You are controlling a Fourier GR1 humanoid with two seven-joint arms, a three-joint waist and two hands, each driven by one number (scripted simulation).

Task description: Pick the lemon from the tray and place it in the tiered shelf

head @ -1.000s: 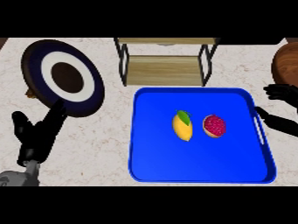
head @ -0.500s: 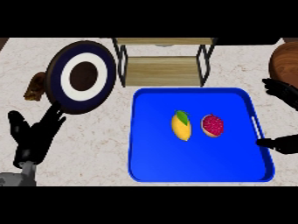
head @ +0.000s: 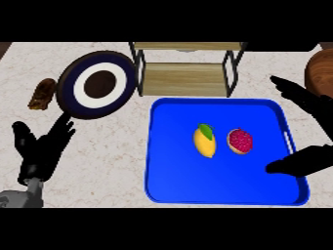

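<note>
A yellow lemon (head: 205, 142) with a green leaf lies near the middle of the blue tray (head: 170, 181). Beside it on the right sits a red fruit (head: 240, 141). The tiered shelf (head: 185, 69), wooden with a dark frame, stands just behind the tray. My right hand (head: 320, 141) hovers over the tray's right rim, open, thumb low and fingers spread toward the shelf, to the right of the red fruit and touching nothing. My left hand (head: 40, 149) rests open at the lower left, fingers up.
A dark blue and white plate (head: 95, 91) lies left of the shelf. A brown pastry (head: 43, 93) sits further left. A wooden bowl (head: 329, 74) occupies the far right edge.
The plate has shifted slightly further right. My right hand has moved inward over the tray's right rim and spread wider. The pastry is no longer partly hidden by the plate.
</note>
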